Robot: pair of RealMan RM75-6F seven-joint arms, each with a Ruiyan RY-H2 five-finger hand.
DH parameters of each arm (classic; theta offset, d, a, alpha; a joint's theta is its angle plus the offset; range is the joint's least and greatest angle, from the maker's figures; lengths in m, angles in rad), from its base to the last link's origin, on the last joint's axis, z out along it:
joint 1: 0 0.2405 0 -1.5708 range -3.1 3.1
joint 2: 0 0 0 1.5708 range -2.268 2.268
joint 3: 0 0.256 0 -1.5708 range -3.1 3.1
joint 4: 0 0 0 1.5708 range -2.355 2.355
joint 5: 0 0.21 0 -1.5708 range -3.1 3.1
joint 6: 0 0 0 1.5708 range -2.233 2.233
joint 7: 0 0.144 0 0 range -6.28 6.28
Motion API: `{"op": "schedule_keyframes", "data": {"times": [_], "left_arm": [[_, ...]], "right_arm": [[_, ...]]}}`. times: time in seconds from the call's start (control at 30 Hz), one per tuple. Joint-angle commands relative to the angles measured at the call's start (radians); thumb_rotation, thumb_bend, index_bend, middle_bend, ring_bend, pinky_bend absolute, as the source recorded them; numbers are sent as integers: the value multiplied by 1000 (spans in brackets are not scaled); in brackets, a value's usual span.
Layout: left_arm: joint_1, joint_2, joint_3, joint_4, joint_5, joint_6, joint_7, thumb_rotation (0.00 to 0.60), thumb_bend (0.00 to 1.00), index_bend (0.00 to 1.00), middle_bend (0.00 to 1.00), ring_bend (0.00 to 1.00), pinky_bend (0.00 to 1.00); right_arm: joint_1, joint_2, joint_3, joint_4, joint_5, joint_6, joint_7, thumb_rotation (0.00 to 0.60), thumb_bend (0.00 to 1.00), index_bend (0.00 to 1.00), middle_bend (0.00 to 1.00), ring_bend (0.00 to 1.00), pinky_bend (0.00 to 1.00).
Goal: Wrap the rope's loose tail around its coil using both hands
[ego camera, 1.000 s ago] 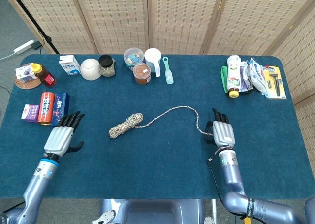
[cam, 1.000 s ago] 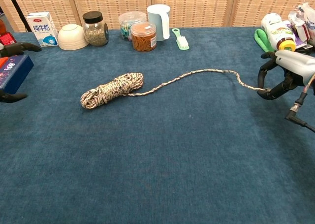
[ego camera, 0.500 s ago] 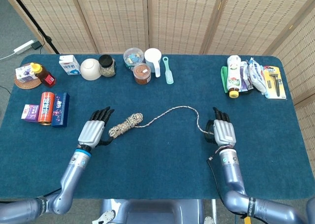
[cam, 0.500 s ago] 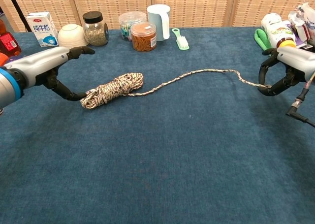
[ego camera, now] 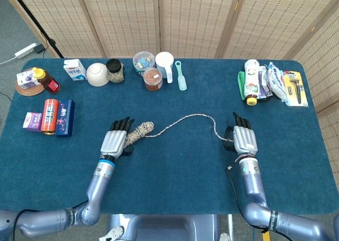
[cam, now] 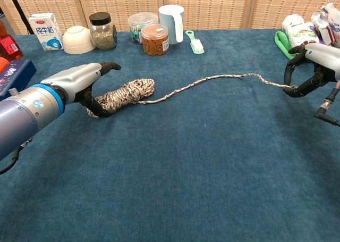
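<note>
1. The speckled beige-and-brown rope coil (ego camera: 139, 132) lies on the dark blue carpeted surface (ego camera: 175, 177), a little left of centre, angled from lower left to upper right.
2. The coil's loose tail (ego camera: 185, 119), a thin braided cord of the same colour, runs from the coil's right end up and across to the right, then bends down toward the right robot hand.
3. The left robot hand (ego camera: 114, 141), silver with black fingers, sits over the coil's left end; in the chest view its fingers (cam: 97, 105) are still spread open, with only the thumb down beside that end.
4. The right robot hand (ego camera: 242, 137) holds the end of the tail; the chest view shows the cord pinched between its curled black fingers (cam: 295, 90), just above the surface.
5. Along the far edge stand a white bowl (ego camera: 97, 74), a dark-lidded glass jar (ego camera: 114, 70), an orange-filled clear tub (ego camera: 152, 78), a white jug (ego camera: 164, 64) and a pale green brush (ego camera: 180, 75).
6. At the far right lies a cluster of packets and bottles (ego camera: 270, 82); at the left, a red can (ego camera: 50, 116) beside a dark blue box (ego camera: 65, 117).
</note>
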Motion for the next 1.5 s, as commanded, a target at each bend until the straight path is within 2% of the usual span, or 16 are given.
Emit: {"op": "schedule_keyframes", "data": {"times": [0.03,0.27,0.73,0.83,0.93,1.1,1.2,1.37,1.5], "left_arm": [[-8,-13,1,30,-14,8,16,600,272,0,0,0,22],[-27,-26,-2,83,-61,-7,51,600,272,0,0,0,29],[-68,-77,8,176,-42,-35,46,600,284,0,0,1,244],[-74,-97,9,198,-30,-30,39,600,291,0,0,55,296],[-74,-113,14,215,-14,-7,43,600,319,79,45,147,341],[-70,-141,22,234,9,51,70,600,401,298,220,298,475],[-68,-158,21,248,27,76,68,600,453,388,295,361,532],[-67,-165,23,268,58,72,42,600,509,479,368,423,588],[-65,-162,28,278,97,65,4,600,532,503,389,438,600]], "right_arm": [[0,3,1,0,1,-2,4,600,480,613,0,0,0],[1,4,-1,4,5,-7,9,600,481,613,0,0,0],[6,7,-1,-3,7,2,3,600,483,613,0,0,0],[6,9,-2,-5,8,4,3,600,484,613,0,0,0],[6,12,-1,-5,10,3,4,600,484,613,0,0,0],[6,16,0,-5,10,3,7,600,484,614,0,0,0],[6,16,-1,-3,12,1,10,600,485,614,0,0,0],[5,18,-3,0,13,-1,14,600,491,614,0,0,0],[4,20,-7,-4,7,1,14,600,491,618,0,0,0]]}}
